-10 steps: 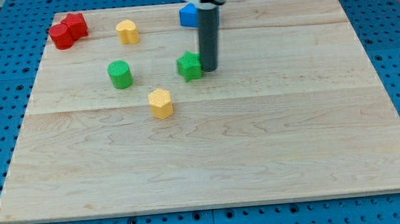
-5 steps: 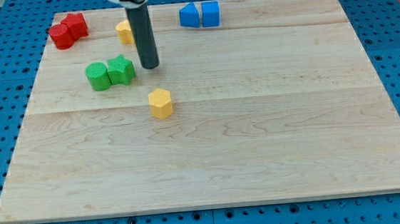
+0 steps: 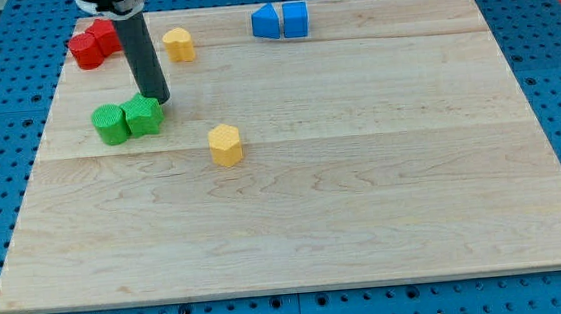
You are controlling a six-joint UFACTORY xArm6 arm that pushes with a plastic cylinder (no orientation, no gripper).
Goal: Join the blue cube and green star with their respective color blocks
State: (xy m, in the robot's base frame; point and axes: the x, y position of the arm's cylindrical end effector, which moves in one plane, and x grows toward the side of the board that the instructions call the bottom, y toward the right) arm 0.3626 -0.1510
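Note:
The green star (image 3: 143, 117) lies at the view's left of the board, touching a green cylinder (image 3: 110, 124) on its left. My tip (image 3: 157, 100) stands just at the star's upper right edge, touching or almost touching it. The blue cube (image 3: 295, 19) sits at the view's top, pressed against another blue block (image 3: 266, 22) on its left. My rod rises from the tip toward the view's top left.
Two red blocks (image 3: 91, 43) sit together at the top left corner. A yellow block (image 3: 179, 44) lies at the top, right of my rod. A yellow hexagonal block (image 3: 225, 144) lies below and right of the green pair. The wooden board (image 3: 363, 191) rests on a blue pegboard.
My tip has moved left and pushed the green star into the green cylinder, then slid the pair further down-left. The blue blocks have stayed together.

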